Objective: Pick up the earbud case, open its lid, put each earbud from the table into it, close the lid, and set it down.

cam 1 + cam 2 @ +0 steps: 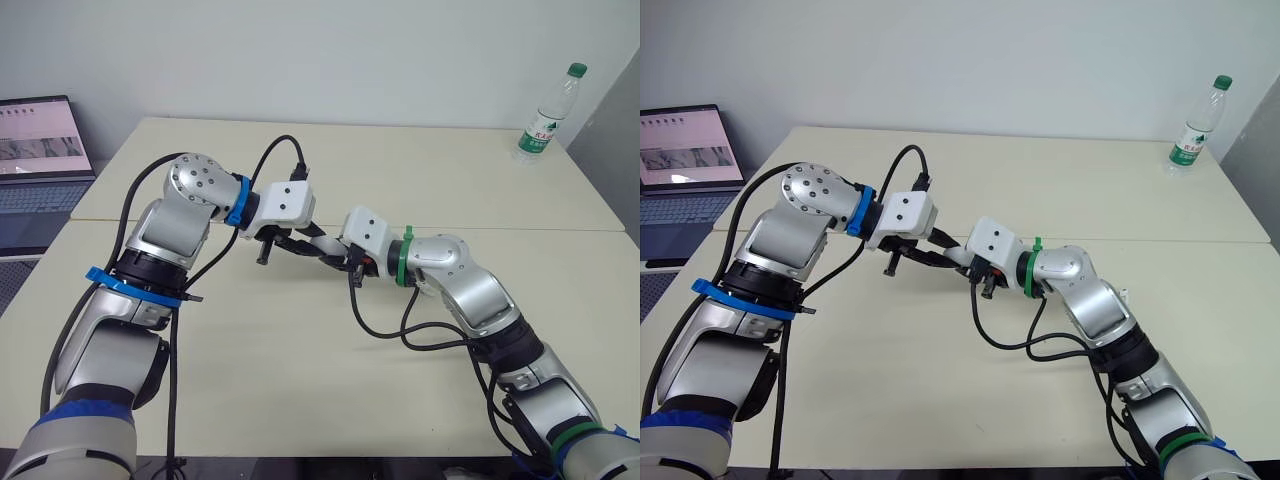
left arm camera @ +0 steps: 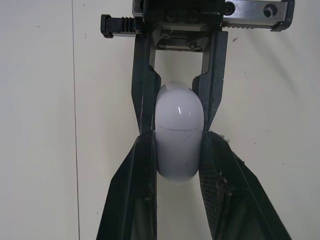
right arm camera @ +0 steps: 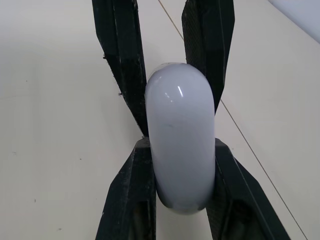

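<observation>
Fingers of my left end effector (image 2: 178, 145) are narrowed onto the white earbud case (image 2: 179, 125), one black finger pressed flat against each long side of its lower body. My right end effector (image 3: 181, 147) comes in from the opposite direction and clamps the same case, its two fingers set against the sides of the rounded, domed end, so the case is pinched between both at once. In the left wrist view a thin seam line crosses the case just below that dome, and I see no gap along it, so the lid sits closed. The two pairs of fingertips nearly meet beside the seam, left ones on the body side, right ones on the dome side. In the head views both end effectors meet nose to nose over the middle of the pale tabletop (image 1: 420, 170), the case held between them above the surface. Black cables (image 1: 385, 330) loop from my wrists down onto the near part of the tabletop. At the far right corner a clear water bottle (image 1: 547, 113) with a green cap stands upright, well apart from the case. Off the far left edge an open laptop (image 1: 40, 150) has its screen lit.
</observation>
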Controlling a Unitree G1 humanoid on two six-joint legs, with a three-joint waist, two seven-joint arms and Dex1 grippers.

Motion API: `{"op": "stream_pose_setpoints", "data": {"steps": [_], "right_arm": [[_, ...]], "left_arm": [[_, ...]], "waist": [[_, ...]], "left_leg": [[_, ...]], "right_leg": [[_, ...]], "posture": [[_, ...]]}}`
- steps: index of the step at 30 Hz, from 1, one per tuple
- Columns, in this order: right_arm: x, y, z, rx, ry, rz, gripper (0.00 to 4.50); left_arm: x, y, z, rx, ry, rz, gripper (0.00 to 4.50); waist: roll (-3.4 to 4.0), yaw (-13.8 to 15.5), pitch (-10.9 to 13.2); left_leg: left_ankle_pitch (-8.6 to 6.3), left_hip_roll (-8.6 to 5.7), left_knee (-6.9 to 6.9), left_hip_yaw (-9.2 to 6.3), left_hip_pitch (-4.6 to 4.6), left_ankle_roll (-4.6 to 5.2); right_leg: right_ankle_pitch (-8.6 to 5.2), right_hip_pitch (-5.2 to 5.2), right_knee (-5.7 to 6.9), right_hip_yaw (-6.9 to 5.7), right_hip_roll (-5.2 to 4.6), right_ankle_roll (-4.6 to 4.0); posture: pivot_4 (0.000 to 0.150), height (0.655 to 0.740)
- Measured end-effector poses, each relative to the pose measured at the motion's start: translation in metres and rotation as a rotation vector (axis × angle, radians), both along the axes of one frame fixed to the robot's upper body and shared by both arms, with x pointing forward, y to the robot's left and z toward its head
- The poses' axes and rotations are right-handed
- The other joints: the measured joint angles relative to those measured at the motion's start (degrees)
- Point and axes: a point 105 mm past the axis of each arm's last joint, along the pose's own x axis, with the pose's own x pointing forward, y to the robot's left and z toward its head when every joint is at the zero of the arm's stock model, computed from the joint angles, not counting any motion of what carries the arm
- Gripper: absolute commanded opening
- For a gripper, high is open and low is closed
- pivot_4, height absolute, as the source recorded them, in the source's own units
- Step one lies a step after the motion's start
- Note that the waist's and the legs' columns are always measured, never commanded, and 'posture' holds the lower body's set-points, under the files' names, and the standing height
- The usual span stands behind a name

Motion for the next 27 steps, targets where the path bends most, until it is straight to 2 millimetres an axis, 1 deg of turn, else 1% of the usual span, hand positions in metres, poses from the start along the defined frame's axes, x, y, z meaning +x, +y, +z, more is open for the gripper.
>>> {"op": "stream_pose_setpoints", "data": {"steps": [2, 3, 5, 7, 8, 10, 11, 12, 14, 16, 18, 20, 22, 27], "right_arm": [[0.0, 0.0, -0.001, -0.003, 0.004, 0.004, 1.57], [0.0, 0.0, -0.001, -0.002, 0.006, 0.006, 1.79], [-0.002, 0.0, 0.003, 0.005, 0.011, 0.025, 2.43], [-0.002, -0.005, 0.006, 0.015, 0.018, 0.033, 3.15], [-0.001, -0.009, 0.008, 0.021, 0.024, 0.033, 3.52], [0.002, -0.03, 0.014, 0.056, 0.046, 0.018, 4.28], [0.003, -0.041, 0.018, 0.082, 0.054, 0.003, 4.47], [0.005, -0.055, 0.022, 0.113, 0.062, -0.017, 4.47], [0.004, -0.073, 0.03, 0.156, 0.076, -0.02, 4.47], [0.001, -0.085, 0.038, 0.172, 0.071, -0.011, 4.47], [0.0, -0.09, 0.046, 0.193, 0.054, -0.007, 4.47], [-0.002, -0.089, 0.049, 0.199, 0.035, 0.011, 4.47], [-0.004, -0.085, 0.05, 0.191, 0.015, 0.034, 4.47], [-0.007, -0.07, 0.049, 0.156, -0.006, 0.083, 4.47]], "left_arm": [[0.0, 0.0, -0.001, -0.002, 0.006, 0.004, 0.76], [0.0, 0.0, -0.002, -0.008, 0.013, 0.014, 0.76], [0.002, -0.005, -0.004, -0.076, 0.044, 0.045, 0.76], [0.003, -0.009, -0.005, -0.174, 0.092, 0.074, 0.76], [0.004, -0.01, -0.005, -0.22, 0.11, 0.091, 0.76], [0.008, -0.007, -0.001, -0.369, 0.122, 0.145, 0.76], [0.01, -0.003, -0.002, -0.417, 0.119, 0.179, 0.76], [0.011, 0.003, -0.006, -0.459, 0.12, 0.22, 0.76], [0.013, 0.012, -0.014, -0.552, 0.176, 0.305, 0.76], [0.007, 0.013, -0.023, -0.628, 0.242, 0.352, 0.76], [-0.004, 0.008, -0.028, -0.715, 0.304, 0.365, 0.76], [-0.014, -0.001, -0.032, -0.799, 0.365, 0.365, 0.76], [-0.022, -0.009, -0.034, -0.842, 0.392, 0.367, 0.76], [-0.028, -0.018, -0.025, -0.888, 0.375, 0.362, 0.76]], "waist": [[0.0, -0.01, 0.0], [0.0, -0.01, 0.0], [0.0, 0.0, 0.0], [0.0, 0.02, 0.0], [0.0, 0.02, 0.0], [0.0, 0.07, 0.0], [0.0, 0.11, 0.0], [0.0, 0.1, 0.0], [0.0, 0.05, 0.0], [0.0, 0.0, 0.0], [0.0, -0.02, 0.0], [0.0, 0.07, 0.0], [0.0, 0.11, 0.0], [0.0, 0.1, 0.0]], "left_leg": [[0.0, 0.0, 0.0, 0.01, 0.0, 0.0], [0.0, 0.0, 0.0, 0.01, 0.0, 0.0], [0.0, 0.0, 0.02, -0.01, 0.0, 0.0], [0.0, 0.0, 0.09, -0.08, -0.07, 0.0], [0.0, 0.01, 0.16, -0.13, -0.13, 0.0], [-0.01, 0.0, 0.27, -0.21, -0.21, 0.01], [-0.01, -0.01, 0.31, -0.22, -0.22, 0.01], [-0.01, -0.02, 0.35, -0.24, -0.24, 0.02], [-0.02, -0.02, 0.44, -0.25, -0.27, 0.03], [-0.04, -0.01, 0.49, -0.3, -0.29, 0.06], [-0.05, -0.02, 0.52, -0.31, -0.29, 0.07], [-0.05, -0.02, 0.55, -0.32, -0.29, 0.07], [-0.05, -0.04, 0.56, -0.32, -0.29, 0.07], [-0.05, -0.07, 0.58, -0.31, -0.27, 0.07]], "right_leg": [[0.0, 0.0, 0.0, 0.0, 0.0, 0.0], [0.0, 0.0, 0.0, 0.0, 0.0, 0.0], [0.0, 0.01, 0.01, 0.0, -0.01, 0.0], [0.0, 0.01, 0.01, -0.01, -0.03, 0.0], [0.0, 0.0, 0.02, -0.02, -0.06, 0.0], [0.0, 0.01, 0.01, -0.06, -0.34, 0.0], [0.01, 0.01, 0.02, -0.07, -0.37, 0.0], [0.01, 0.01, 0.03, -0.07, -0.38, 0.0], [0.01, 0.0, 0.09, -0.07, -0.38, 0.0], [0.01, 0.01, 0.13, -0.1, -0.39, 0.0], [0.01, 0.01, 0.19, -0.09, -0.4, 0.0], [0.01, 0.01, 0.24, -0.1, -0.41, 0.0], [0.01, 0.02, 0.27, -0.08, -0.42, 0.0], [0.01, 0.02, 0.31, -0.08, -0.42, 0.0]], "posture": [[0.15, 0.74], [0.15, 0.74], [0.15, 0.74], [0.15, 0.74], [0.15, 0.74], [0.15, 0.74], [0.15, 0.74], [0.15, 0.74], [0.15, 0.74], [0.15, 0.74], [0.15, 0.74], [0.15, 0.74], [0.15, 0.74], [0.15, 0.74]]}}
